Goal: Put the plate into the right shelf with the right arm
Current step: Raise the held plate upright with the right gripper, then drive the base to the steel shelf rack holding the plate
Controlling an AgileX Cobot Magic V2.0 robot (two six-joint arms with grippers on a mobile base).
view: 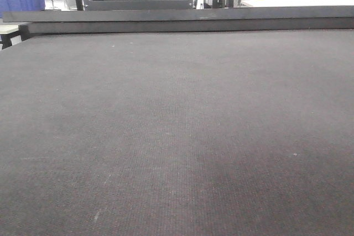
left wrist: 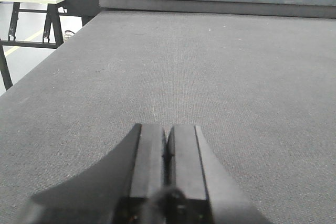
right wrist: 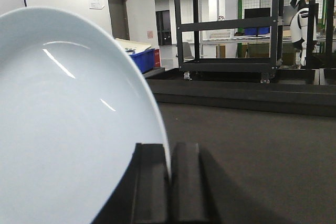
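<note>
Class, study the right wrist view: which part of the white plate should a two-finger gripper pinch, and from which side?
The thin rim, approached edge-on from outside, a finger on each face: the plate is too broad to span. The right gripper grips it this way.

Glossy white plate [right wrist: 68,129], faintly blue, in the right pincer [right wrist: 169,153]. Both it and the left pincer [left wrist: 167,132] are black; tabletop [right wrist: 262,150] beneath them dark grey, finely woven.
</note>
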